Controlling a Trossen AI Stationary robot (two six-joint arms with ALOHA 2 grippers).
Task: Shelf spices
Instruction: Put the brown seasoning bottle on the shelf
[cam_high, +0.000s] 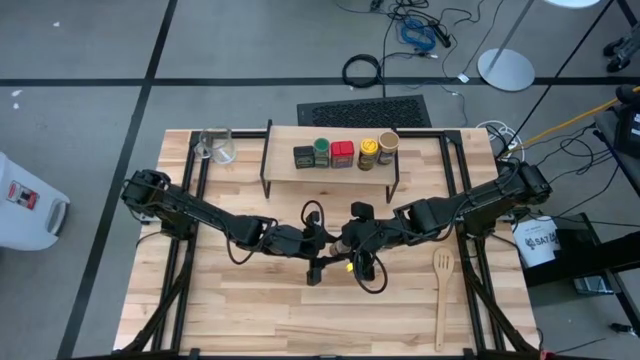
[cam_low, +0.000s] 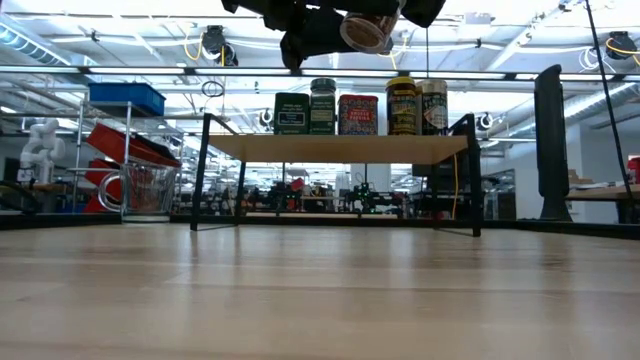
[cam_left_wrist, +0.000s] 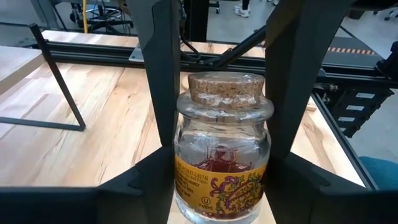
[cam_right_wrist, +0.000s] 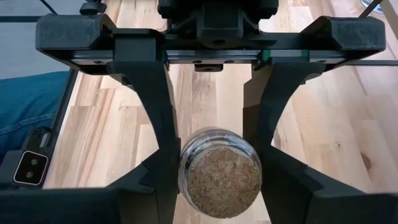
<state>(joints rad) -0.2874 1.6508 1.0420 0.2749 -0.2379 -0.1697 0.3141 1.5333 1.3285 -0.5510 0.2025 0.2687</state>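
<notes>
Cork-stoppered jar pinched between both tools, left tool and right tool, above mid-counter, shelf toward far edge.

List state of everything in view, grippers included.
tiny cork-topped jar: lifted off the table, tilted, between both grippers
right gripper: shut on the jar from its cork end
left gripper: at the jar's lower body
shelf: standing, five containers on top
dark tin: upright on shelf
green-lidded jar: upright on shelf
red tin: upright on shelf
yellow jar: upright on shelf
tan jar: upright on shelf
glass cup: upright on table
wooden spatula: lying flat on table
</notes>
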